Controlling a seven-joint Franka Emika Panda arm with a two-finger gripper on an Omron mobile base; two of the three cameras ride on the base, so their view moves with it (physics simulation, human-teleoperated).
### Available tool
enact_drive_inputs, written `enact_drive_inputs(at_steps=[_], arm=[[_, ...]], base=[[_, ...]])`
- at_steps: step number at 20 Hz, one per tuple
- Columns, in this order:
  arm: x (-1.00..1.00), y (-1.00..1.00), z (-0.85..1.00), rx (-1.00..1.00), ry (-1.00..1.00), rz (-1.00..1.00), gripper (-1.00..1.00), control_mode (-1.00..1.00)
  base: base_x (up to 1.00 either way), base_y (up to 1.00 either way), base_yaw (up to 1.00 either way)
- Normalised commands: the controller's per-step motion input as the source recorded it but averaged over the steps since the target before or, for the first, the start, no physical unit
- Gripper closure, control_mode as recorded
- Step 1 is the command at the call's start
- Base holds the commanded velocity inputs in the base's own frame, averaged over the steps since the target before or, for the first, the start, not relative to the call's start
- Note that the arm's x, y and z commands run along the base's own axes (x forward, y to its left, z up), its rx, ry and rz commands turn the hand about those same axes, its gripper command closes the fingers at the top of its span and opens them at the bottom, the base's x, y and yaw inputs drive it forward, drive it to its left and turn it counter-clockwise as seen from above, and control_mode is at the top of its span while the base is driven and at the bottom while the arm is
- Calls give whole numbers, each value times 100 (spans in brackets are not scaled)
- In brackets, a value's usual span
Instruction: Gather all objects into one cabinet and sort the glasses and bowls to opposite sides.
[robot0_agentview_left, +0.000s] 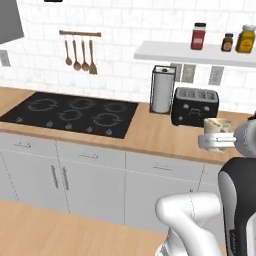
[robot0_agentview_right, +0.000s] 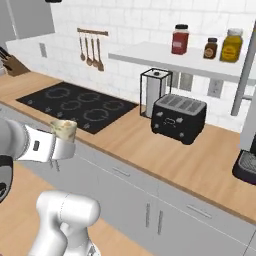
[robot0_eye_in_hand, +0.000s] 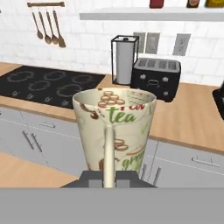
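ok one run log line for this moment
holding: beige tumbler | fingers: shut on it, gripper | height: mid-air, front of counter | nearby: toaster, cooktop

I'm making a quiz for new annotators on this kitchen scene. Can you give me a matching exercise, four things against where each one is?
Things:
1. beige tumbler
2. toaster
3. red jar
4. wooden utensils

Places:
A. standing on the wall shelf
B. hanging from a rail on the tiled wall
C. held in the gripper, in front of the counter
D. on the counter beside the paper towel holder

Pairs: 1-C, 2-D, 3-A, 4-B
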Motion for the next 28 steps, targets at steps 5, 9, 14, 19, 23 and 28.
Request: enact_drive_inputs(at_steps=[5, 9, 14, 19, 23, 28], arm=[[0, 0, 0, 0, 0, 0, 100, 100], [0, 0, 0, 0, 0, 0, 100, 100], [0, 0, 0, 0, 0, 0, 100, 100], [0, 0, 0, 0, 0, 0, 100, 100], [0, 0, 0, 0, 0, 0, 100, 100], [0, 0, 0, 0, 0, 0, 100, 100]], base=[[-39, -100, 13], [-94, -98, 4], [-86, -100, 2], [-67, -100, 1], [1, -100, 1], [82, -59, 0]])
